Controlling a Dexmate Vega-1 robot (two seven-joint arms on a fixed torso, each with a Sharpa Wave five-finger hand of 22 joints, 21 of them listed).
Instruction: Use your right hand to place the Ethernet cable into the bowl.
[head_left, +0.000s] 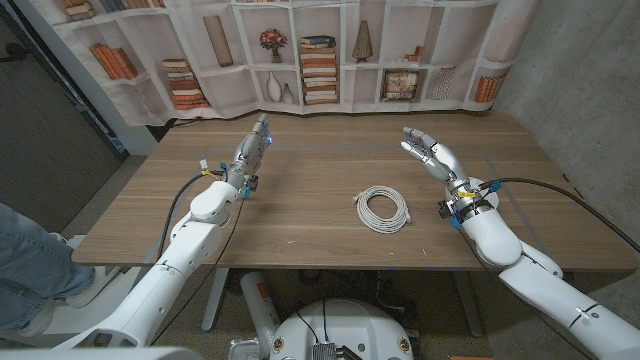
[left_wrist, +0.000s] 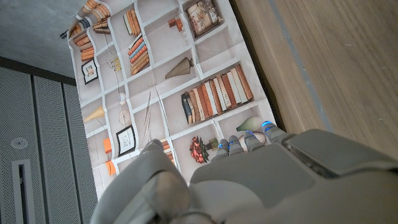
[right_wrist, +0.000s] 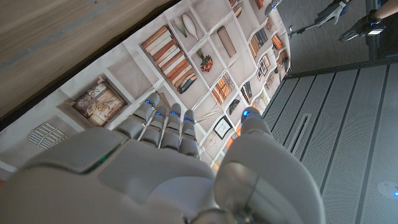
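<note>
Two robot hands are raised over the wooden counter (head_left: 300, 190) in the head view: the right robot hand (head_left: 432, 158) has its fingers spread and holds nothing, and the left robot hand (head_left: 253, 150) has its fingers extended, close together, also holding nothing. The Ethernet cable (head_left: 384, 210), a white, flat round coil, lies on the counter between the arms, nearer the right one, untouched. Left wrist view: the left robot hand (left_wrist: 249, 180) shows smooth grey shells, fingertips pointing toward a printed bookshelf backdrop (left_wrist: 161, 81). Right wrist view: the right robot hand (right_wrist: 168, 168) is empty, fingers straight, thumb apart.
</note>
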